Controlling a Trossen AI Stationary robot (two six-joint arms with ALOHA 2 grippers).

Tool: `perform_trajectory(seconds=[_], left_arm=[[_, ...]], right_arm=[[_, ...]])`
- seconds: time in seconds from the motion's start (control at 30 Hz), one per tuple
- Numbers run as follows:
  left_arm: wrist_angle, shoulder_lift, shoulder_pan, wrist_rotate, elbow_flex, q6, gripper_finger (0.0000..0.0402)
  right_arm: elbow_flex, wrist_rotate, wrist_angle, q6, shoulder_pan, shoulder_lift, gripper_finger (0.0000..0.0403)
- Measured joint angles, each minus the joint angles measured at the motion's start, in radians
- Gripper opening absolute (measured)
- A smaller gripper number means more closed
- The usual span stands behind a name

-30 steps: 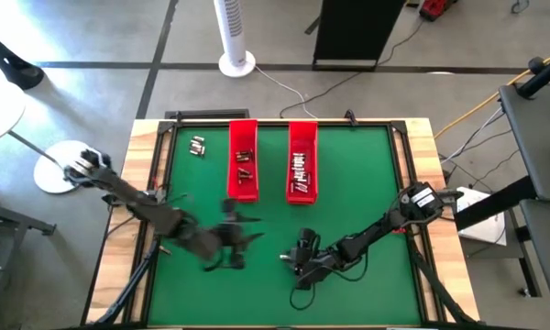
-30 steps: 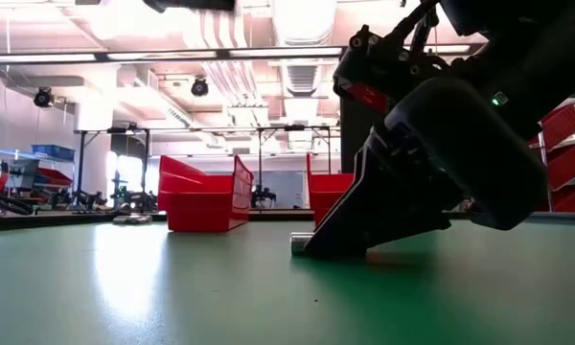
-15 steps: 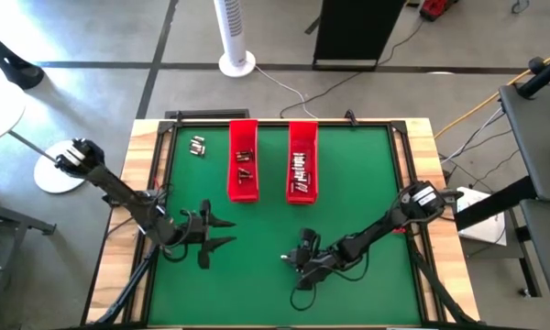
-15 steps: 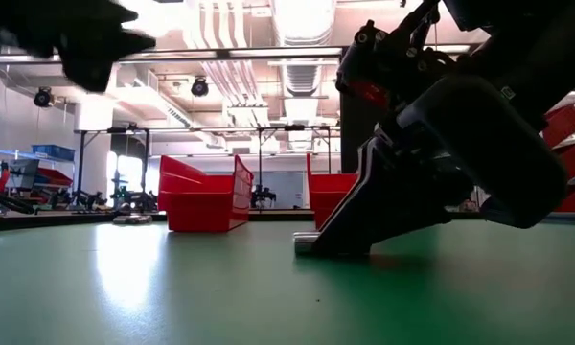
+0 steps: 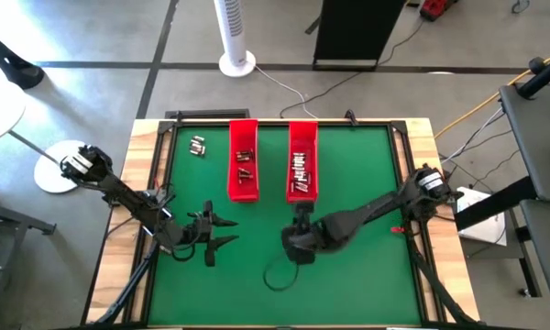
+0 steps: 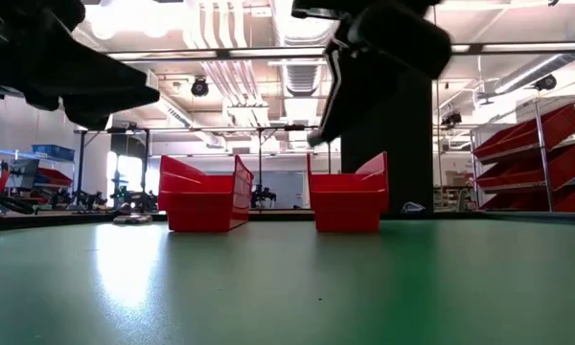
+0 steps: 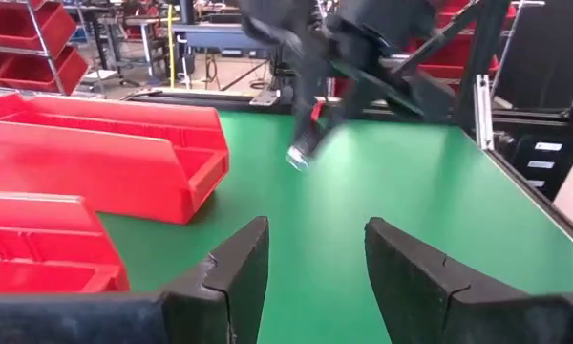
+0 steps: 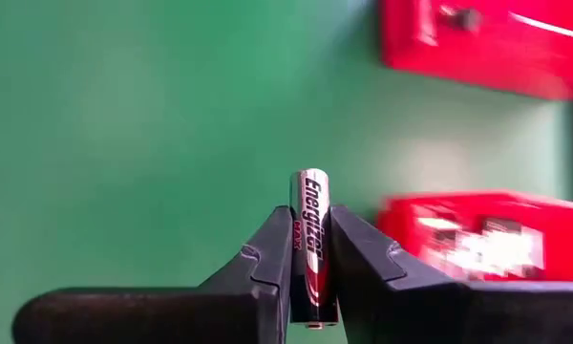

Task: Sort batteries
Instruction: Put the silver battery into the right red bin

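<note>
One slim, glossy silver-and-black battery [image 8: 310, 244] stands pinched between our right gripper's [image 8: 310, 287] matte dark fingers, above the green mat just short of the red plastic trays [image 5: 302, 160]. Our left gripper [image 7: 315, 277] hovers spread nearby, holding nothing.

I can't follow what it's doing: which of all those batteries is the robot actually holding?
The one pinched upright in the right claw: a silver battery labelled Energizer. The others lie in the two red trays or loose on the mat.

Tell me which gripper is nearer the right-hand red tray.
Right. The right gripper, shut on a battery, hangs just short of the right-hand red tray; the left gripper waits open, farther off.
</note>
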Motion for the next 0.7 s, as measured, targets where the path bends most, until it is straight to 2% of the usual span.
perform_trajectory(seconds=[0.13, 0.23, 0.43, 0.63, 0.7], left_arm=[[0.0, 0.04, 0.02, 0.0, 0.003, -0.019, 0.0154], [0.0, 0.076, 0.035, 0.0, 0.011, -0.026, 0.0154], [0.0, 0.154, 0.051, 0.001, 0.043, -0.03, 0.0154], [0.033, 0.186, 0.053, -0.008, 0.08, -0.017, 0.0154], [0.056, 0.174, 0.053, -0.008, 0.087, 0.009, 0.0154]], right_arm=[[0.082, 0.0, -0.234, -0.067, -0.097, 0.0, 0.0045], [0.095, 0.001, -0.281, -0.113, -0.183, -0.001, 0.0046], [0.056, -0.054, -0.25, -0.226, -0.347, 0.014, 0.0046], [0.043, -0.23, -0.139, -0.277, -0.455, 0.036, 0.0048], [0.042, -0.245, -0.128, -0.304, -0.471, 0.052, 0.0047]])
